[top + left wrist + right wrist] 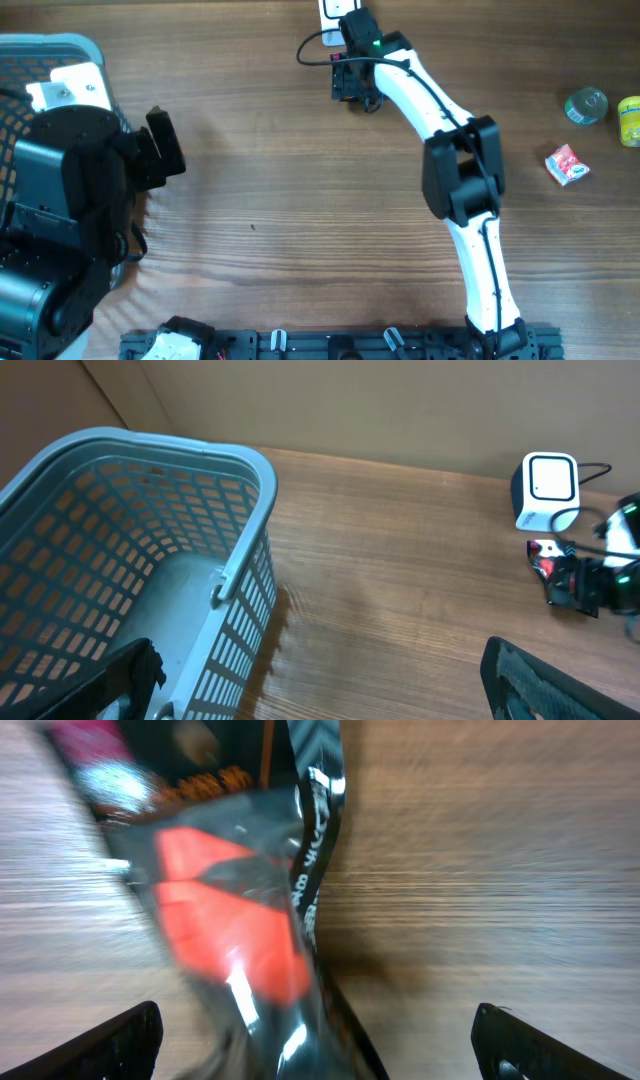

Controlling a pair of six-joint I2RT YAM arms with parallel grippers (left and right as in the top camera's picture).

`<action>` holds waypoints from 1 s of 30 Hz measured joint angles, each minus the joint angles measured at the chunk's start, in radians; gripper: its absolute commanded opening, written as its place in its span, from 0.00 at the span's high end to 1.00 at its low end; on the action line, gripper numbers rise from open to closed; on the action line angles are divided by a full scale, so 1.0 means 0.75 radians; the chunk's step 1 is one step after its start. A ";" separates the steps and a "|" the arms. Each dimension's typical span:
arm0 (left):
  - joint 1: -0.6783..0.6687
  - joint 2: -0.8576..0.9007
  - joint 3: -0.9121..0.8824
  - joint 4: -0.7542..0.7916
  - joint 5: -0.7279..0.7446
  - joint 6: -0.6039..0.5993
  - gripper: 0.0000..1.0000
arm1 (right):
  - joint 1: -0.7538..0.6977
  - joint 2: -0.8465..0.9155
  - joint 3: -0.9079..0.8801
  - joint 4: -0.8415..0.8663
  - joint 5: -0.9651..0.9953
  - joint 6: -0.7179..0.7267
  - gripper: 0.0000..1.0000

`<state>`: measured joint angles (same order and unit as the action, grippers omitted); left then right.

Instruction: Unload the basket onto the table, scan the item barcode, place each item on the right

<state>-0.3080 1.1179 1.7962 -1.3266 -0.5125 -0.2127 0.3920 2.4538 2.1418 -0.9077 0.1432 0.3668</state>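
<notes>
The right gripper [320, 1050] stood wide open astride the red-and-black packet [230, 910] (blurred), which lay on the table [300, 200] just beside the scanner [335, 10]. It looked like the set-down step; the next move called for moving the arm away and leaving it there.

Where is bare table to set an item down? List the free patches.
Free: wide table between the basket and the right arm; a narrower patch between that arm and the red packet. Crowded: around the scanner and the right gripper.
</notes>
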 measured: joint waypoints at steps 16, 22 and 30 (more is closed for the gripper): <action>0.000 -0.035 0.000 -0.027 -0.011 -0.057 0.00 | -0.027 -0.615 0.054 0.740 0.162 -0.419 0.00; -0.001 -0.082 0.001 -0.038 -0.019 -0.086 0.00 | -0.064 -0.418 0.035 1.260 0.221 -0.587 0.00; -0.001 -0.084 0.000 -0.051 -0.019 -0.122 0.00 | -0.048 -0.341 0.055 0.906 0.234 -0.627 0.00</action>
<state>-0.3084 1.0546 1.7962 -1.3647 -0.5270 -0.3042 0.3557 2.1983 2.1830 -0.2283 0.3187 -0.1036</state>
